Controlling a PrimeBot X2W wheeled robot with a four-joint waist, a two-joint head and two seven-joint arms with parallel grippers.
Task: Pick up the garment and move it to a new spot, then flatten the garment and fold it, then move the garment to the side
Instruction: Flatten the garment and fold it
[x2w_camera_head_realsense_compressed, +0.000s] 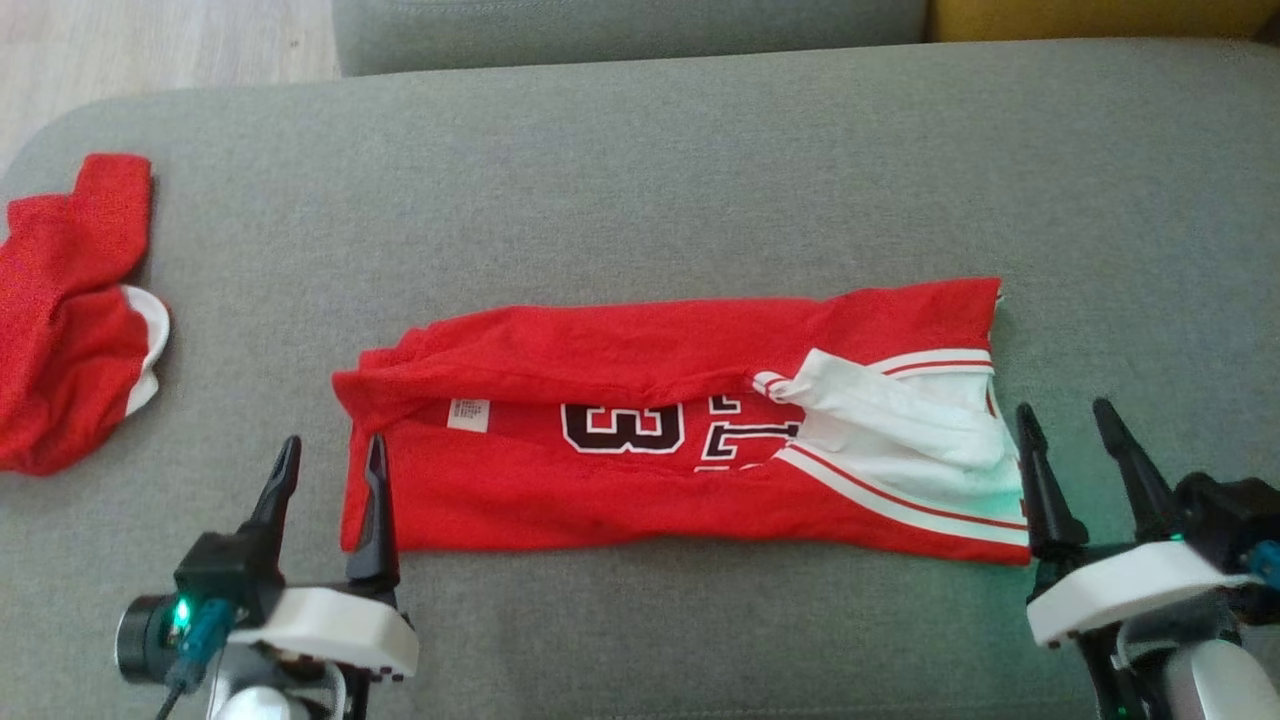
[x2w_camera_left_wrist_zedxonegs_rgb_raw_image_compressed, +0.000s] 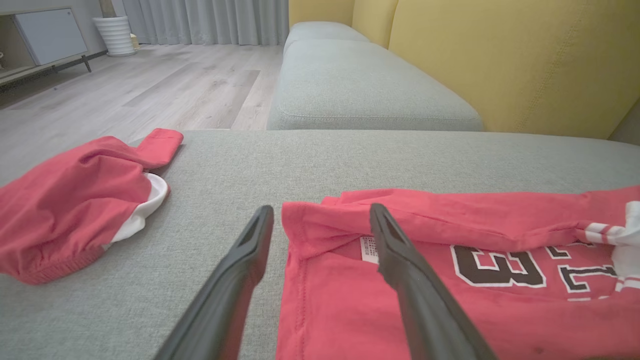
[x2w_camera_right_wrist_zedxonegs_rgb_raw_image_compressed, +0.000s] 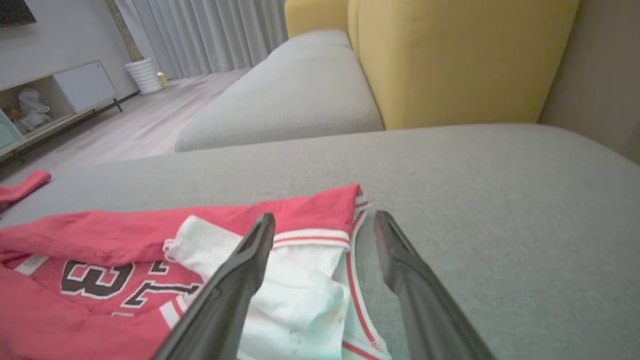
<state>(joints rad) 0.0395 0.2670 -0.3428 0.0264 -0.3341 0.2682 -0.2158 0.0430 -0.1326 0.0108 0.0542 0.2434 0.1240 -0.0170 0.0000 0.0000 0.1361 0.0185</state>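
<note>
The garment (x2w_camera_head_realsense_compressed: 640, 450) is a red jersey with white striped trim and dark numbers, lying as a long strip across the grey cushion (x2w_camera_head_realsense_compressed: 640, 180), its far edge folded over toward me. My left gripper (x2w_camera_head_realsense_compressed: 333, 452) stands open at the jersey's left end; in the left wrist view its fingers straddle the garment's (x2w_camera_left_wrist_zedxonegs_rgb_raw_image_compressed: 400, 280) left edge, one finger (x2w_camera_left_wrist_zedxonegs_rgb_raw_image_compressed: 400, 265) over the cloth. My right gripper (x2w_camera_head_realsense_compressed: 1064, 415) is open at the right end; in the right wrist view its left finger (x2w_camera_right_wrist_zedxonegs_rgb_raw_image_compressed: 240, 280) lies over the white part of the garment (x2w_camera_right_wrist_zedxonegs_rgb_raw_image_compressed: 125, 240).
A second red garment with white lining (x2w_camera_head_realsense_compressed: 70, 320) lies bunched at the cushion's left edge, also in the left wrist view as a red bundle (x2w_camera_left_wrist_zedxonegs_rgb_raw_image_compressed: 75, 200). Another grey seat (x2w_camera_left_wrist_zedxonegs_rgb_raw_image_compressed: 360, 85) and yellow backrests (x2w_camera_right_wrist_zedxonegs_rgb_raw_image_compressed: 450, 55) stand beyond. Wooden floor (x2w_camera_left_wrist_zedxonegs_rgb_raw_image_compressed: 150, 85) lies to the far left.
</note>
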